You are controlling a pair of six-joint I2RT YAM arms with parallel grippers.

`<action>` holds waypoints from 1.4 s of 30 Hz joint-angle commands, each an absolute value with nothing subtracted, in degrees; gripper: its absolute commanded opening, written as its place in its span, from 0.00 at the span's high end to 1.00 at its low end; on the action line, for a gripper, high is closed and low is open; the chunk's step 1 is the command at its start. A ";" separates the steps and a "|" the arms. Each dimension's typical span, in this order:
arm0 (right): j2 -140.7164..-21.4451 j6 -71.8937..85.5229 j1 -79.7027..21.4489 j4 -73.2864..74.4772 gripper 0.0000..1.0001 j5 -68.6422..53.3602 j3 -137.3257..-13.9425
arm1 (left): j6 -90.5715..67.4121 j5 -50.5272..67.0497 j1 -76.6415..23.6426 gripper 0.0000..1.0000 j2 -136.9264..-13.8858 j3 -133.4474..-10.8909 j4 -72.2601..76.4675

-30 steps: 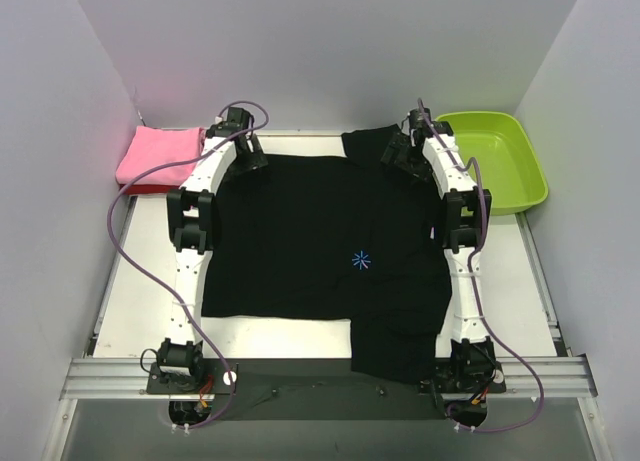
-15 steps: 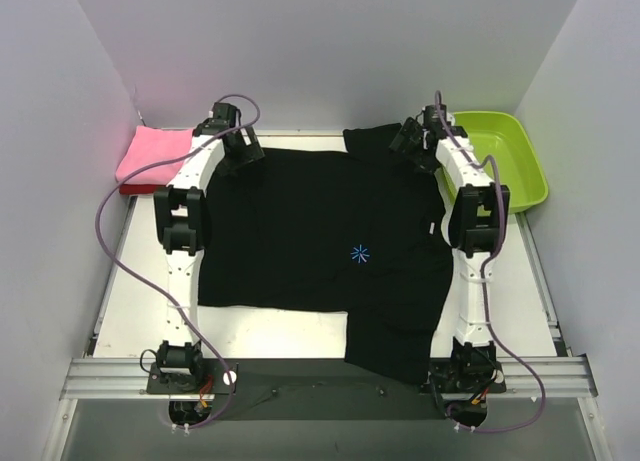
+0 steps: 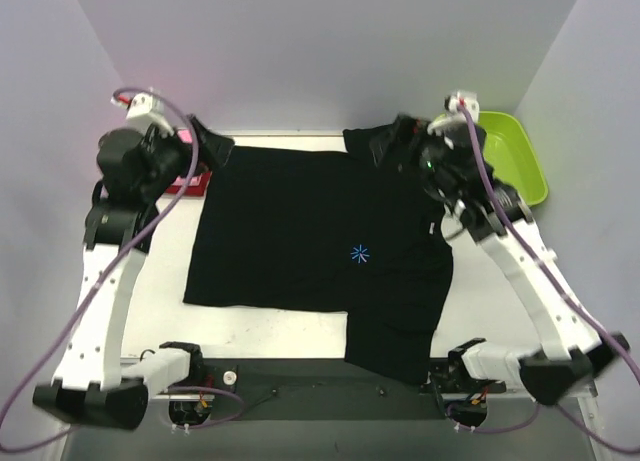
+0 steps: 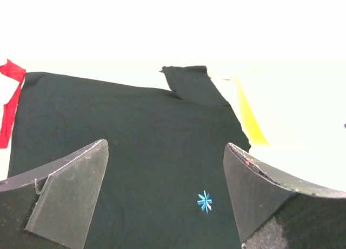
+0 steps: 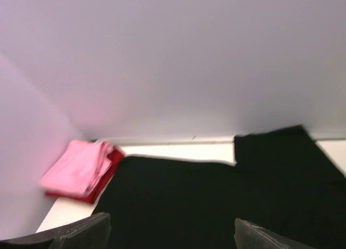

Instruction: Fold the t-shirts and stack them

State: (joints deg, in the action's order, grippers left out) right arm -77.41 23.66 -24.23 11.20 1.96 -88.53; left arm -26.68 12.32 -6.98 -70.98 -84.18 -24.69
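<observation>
Black cloth covers most of the table point(image 3: 150, 281). The black t-shirt point(image 3: 300, 231) lies flat and unfolded, with its long axis running left to right. Its hem is toward the left edge and both sleeves are at the right end: the far sleeve point(image 3: 368, 141) by the far edge, the near sleeve point(image 3: 395, 336) reaching the near edge. The left gripper point(image 4: 165, 145) hovers raised by the shirt's far-left corner, jaws spread wide and holding nothing. The right gripper point(image 5: 172, 221) hovers equally spread and empty, close to the far sleeve. Each arm therefore has its own far corner of the shirt nearest, and the near sleeve probably falls to the right arm. The pink t-shirt point(image 5: 80, 170) sits folded on the dark red t-shirt point(image 5: 105, 179) at the far-left corner, just beside the hem.
</observation>
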 commanded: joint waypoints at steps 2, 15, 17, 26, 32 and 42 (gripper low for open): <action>-59.48 28.20 -25.92 8.36 0.00 -5.46 -60.69 | -24.34 12.76 -5.45 0.07 -58.30 -67.35 -29.18; -32.44 34.36 -44.56 22.58 0.04 8.18 -38.94 | -42.96 -2.71 -5.10 0.20 -43.24 -43.35 -45.70; -32.43 34.80 -45.17 22.33 0.04 6.51 -37.36 | -46.30 -4.74 -5.10 0.21 -42.98 -39.04 -45.53; -36.38 35.51 -48.43 17.41 0.05 2.99 -34.54 | -54.84 -17.66 -5.10 0.22 -53.69 -41.04 -54.31; -36.56 33.84 -48.87 14.24 0.05 0.88 -33.57 | -58.62 -20.31 -4.57 0.22 -60.90 -37.54 -50.81; -35.16 32.87 -49.04 14.59 0.04 0.44 -32.17 | -59.77 -19.51 -0.35 0.22 -66.09 -34.46 -42.55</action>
State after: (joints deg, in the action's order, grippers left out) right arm -36.27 33.61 -48.49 16.16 0.73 -33.41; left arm -58.11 -18.98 -1.76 -64.55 -35.59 -47.11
